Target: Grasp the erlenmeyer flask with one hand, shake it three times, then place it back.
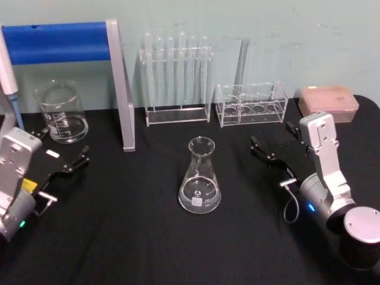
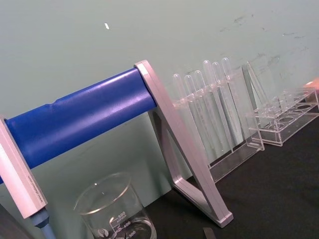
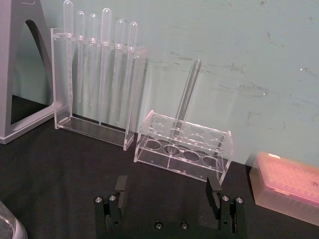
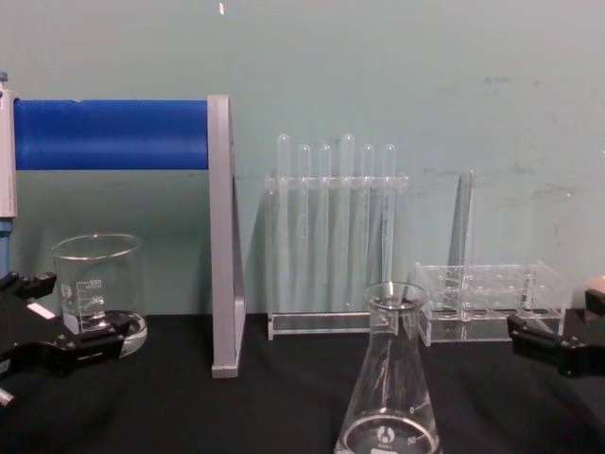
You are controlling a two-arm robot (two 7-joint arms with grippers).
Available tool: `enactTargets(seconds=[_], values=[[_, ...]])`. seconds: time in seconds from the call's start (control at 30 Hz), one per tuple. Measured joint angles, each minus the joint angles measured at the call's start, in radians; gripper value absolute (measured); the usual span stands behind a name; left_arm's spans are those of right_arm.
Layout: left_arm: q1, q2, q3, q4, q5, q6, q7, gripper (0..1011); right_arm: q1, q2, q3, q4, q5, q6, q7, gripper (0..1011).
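The erlenmeyer flask (image 1: 200, 178) stands upright at the middle of the black table, clear glass with a wide base and narrow neck; in the chest view the flask (image 4: 388, 388) rises near the front. My right gripper (image 1: 276, 140) hovers open to the right of the flask and apart from it, and in the right wrist view the same gripper (image 3: 167, 191) has nothing between its black fingers. My left gripper (image 1: 62, 148) sits open at the left, well clear of the flask. The chest view has the left gripper (image 4: 59, 326) low at its left edge and the right gripper (image 4: 558, 345) at its right edge.
A glass beaker (image 1: 61, 111) stands at the back left beside a grey stand with a blue bar (image 1: 122, 89). Behind the flask are a tall test-tube rack (image 1: 177, 77) and a low clear rack (image 1: 252, 104). A pink tip box (image 1: 328, 102) sits at the back right.
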Motion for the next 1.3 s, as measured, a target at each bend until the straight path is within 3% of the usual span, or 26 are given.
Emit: enactTargets(seconds=[1.3], values=[[0.0, 0.0, 0.0, 0.0, 0.0, 0.0, 0.0, 1001, -0.002, 0.003, 0.004, -0.006, 0.017, 0.003, 0.008, 1000]])
